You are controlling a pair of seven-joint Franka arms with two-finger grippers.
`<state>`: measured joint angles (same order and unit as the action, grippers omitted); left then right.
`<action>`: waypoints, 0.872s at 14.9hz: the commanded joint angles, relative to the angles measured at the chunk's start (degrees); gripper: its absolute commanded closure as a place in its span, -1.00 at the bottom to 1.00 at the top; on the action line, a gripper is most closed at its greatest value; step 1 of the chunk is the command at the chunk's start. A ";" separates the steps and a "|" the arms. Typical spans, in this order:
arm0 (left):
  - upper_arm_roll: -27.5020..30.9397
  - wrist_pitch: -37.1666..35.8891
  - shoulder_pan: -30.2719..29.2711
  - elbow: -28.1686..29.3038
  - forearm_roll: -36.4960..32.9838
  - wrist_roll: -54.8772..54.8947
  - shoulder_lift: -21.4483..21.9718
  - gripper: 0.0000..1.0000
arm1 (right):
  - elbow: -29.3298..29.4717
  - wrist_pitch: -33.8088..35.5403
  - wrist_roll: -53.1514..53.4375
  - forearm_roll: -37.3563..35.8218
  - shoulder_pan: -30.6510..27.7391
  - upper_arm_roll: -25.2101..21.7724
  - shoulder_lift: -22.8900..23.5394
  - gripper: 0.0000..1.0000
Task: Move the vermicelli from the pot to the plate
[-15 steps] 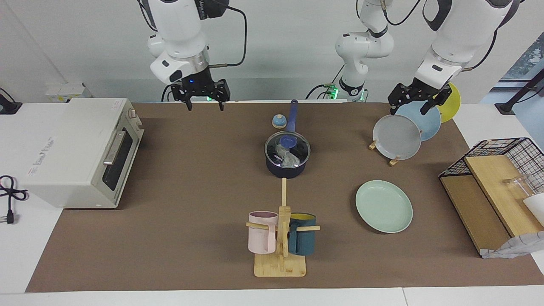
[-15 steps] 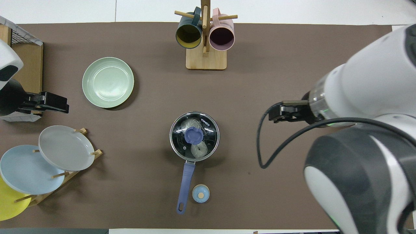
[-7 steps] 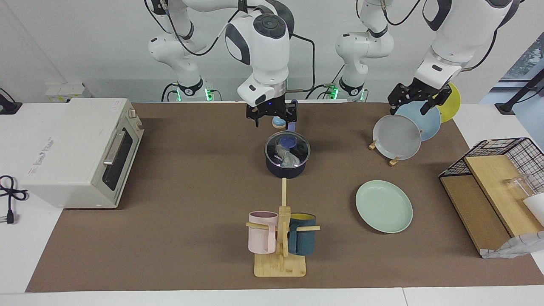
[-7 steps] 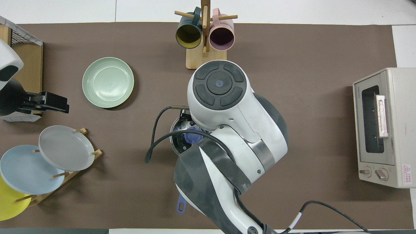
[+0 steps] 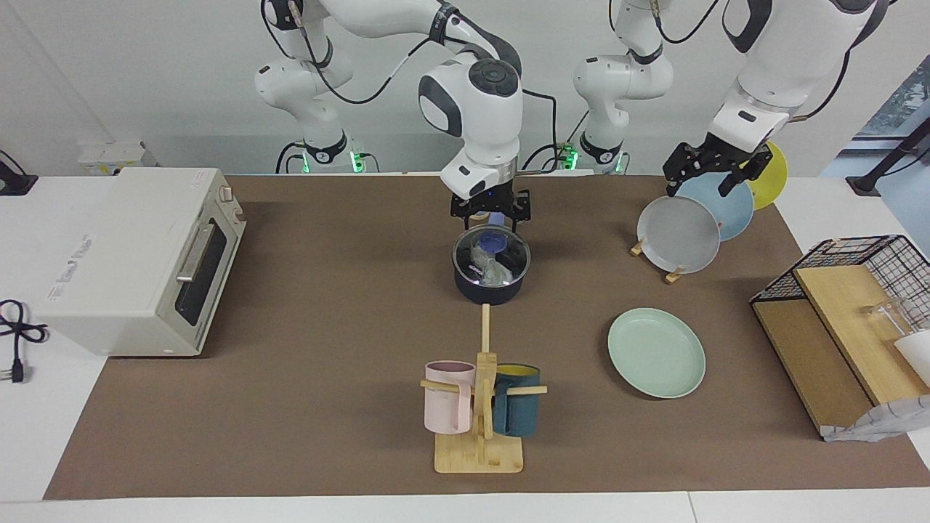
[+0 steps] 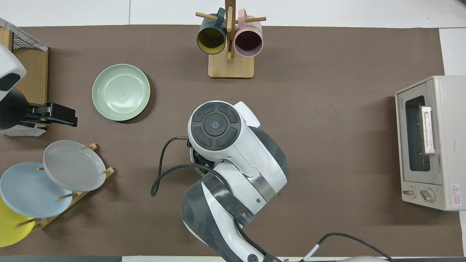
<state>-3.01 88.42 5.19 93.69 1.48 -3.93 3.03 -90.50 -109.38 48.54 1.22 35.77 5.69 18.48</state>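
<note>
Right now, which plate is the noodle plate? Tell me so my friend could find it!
Find the wooden rack of tilted plates at the left arm's end of the table. Farther from the robots, the mint-green plate lies flat on the brown mat. It's the only plate outside the rack, and it's empty.

Lighting's pretty even for you here, bright and soft, looks like it's coming from overhead. Shadows are short and fuzzy: you get a small dark patch under the plate (image 6: 121,92) on the side nearer the robots, and another beside the toaster oven (image 5: 138,258) on the brown mat (image 5: 327,327). The glass lid (image 5: 492,254) throws some glare, so the vermicelli (image 5: 488,266) under it reads a bit murky. Both views stay sharp, no motion blur. White walls look slightly washed out up top.
</note>
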 commanded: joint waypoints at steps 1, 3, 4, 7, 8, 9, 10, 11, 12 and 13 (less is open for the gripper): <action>-0.51 0.96 -0.62 0.88 -0.78 -0.03 0.66 -1.00 | -1.52 -1.98 1.47 -0.78 0.70 -0.07 1.46 -1.00; -0.51 0.96 -0.62 0.88 -0.78 0.06 0.66 -1.00 | -1.52 -2.06 1.47 -1.92 0.70 -0.07 1.91 -1.00; -0.51 0.96 -0.62 0.88 -0.78 0.06 0.66 -1.00 | -1.52 -2.24 1.64 -2.01 0.79 -0.07 2.17 -1.00; -0.51 0.96 -0.62 0.88 -0.78 0.06 0.66 -1.00 | -4.14 -4.95 1.65 -2.01 1.14 -0.07 2.09 -1.00; -0.51 0.96 -0.62 0.88 -0.78 0.06 0.66 -1.00 | -4.59 -5.31 1.65 -1.93 2.01 -0.07 2.08 -1.00; -0.51 0.96 -0.62 0.88 -0.78 0.06 0.66 -1.00 | -4.68 -5.32 1.65 -1.92 2.02 -0.07 2.08 -1.00; -0.51 0.96 -0.62 0.88 -0.78 0.06 0.66 -1.00 | -4.68 -5.23 1.65 -2.01 2.02 -0.07 2.08 -1.00; -0.51 0.96 -0.62 0.88 -0.78 0.06 0.66 -1.00 | -4.77 -5.31 1.65 -2.01 1.93 -0.07 2.08 -1.00; -0.51 0.96 -0.62 0.88 -0.78 0.06 0.66 -1.00 | -4.86 -5.49 1.56 -2.01 1.93 -0.07 2.08 -1.00; -0.51 0.96 -0.62 0.88 -0.78 0.06 0.66 -1.00 | -4.86 -5.40 1.47 -2.01 1.93 -0.07 2.08 -0.95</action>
<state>-3.01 88.43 5.19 93.69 1.48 -3.93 3.03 -94.32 -113.58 48.85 0.55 37.80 5.61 21.13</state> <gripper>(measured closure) 0.000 0.004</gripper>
